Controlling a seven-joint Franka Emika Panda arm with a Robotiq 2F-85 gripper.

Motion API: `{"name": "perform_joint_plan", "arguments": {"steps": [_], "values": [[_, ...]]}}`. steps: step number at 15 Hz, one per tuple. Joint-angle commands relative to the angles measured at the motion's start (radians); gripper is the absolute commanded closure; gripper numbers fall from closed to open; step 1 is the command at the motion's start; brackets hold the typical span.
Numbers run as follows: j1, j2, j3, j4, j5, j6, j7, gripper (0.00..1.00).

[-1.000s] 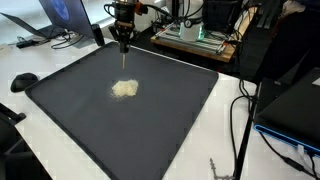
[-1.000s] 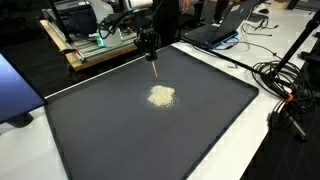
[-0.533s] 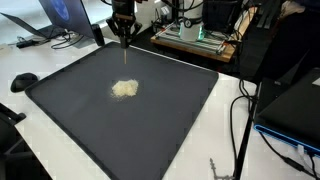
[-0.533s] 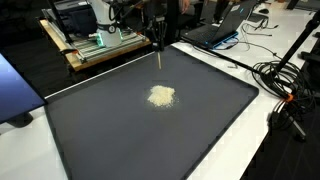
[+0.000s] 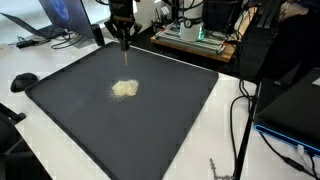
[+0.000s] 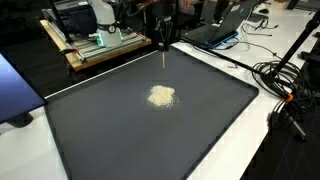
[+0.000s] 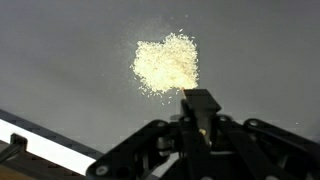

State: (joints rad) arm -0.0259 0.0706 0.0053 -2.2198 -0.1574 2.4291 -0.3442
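A small heap of pale grains lies near the middle of a dark mat. My gripper hangs above the mat's far side, beyond the heap. Its jaws are shut on a thin pale stick that points straight down, its tip well above the mat and apart from the heap. In the wrist view the heap of grains lies just ahead of the gripper, whose dark fingers are pressed together.
The mat lies on a white table. Laptops, a wooden rack of electronics and cables crowd the table's edges. A black mouse sits by the mat's corner.
The gripper with the stick has risen a little and shifted slightly sideways. The heap looks unchanged.
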Motion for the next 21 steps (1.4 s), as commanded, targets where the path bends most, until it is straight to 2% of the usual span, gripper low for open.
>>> {"name": "perform_joint_plan", "arguments": {"steps": [1,7,8,16,21], "values": [[0.003,0.009,-0.002,0.008,0.001,-0.003,-0.002,0.87],[0.002,0.018,-0.002,0.017,0.001,-0.005,-0.004,0.87],[0.006,0.028,-0.005,0.027,-0.027,-0.009,0.029,0.97],[0.004,0.069,-0.017,0.043,-0.089,0.006,0.093,0.97],[0.002,0.127,-0.026,0.069,-0.09,0.018,0.098,0.97]]}}
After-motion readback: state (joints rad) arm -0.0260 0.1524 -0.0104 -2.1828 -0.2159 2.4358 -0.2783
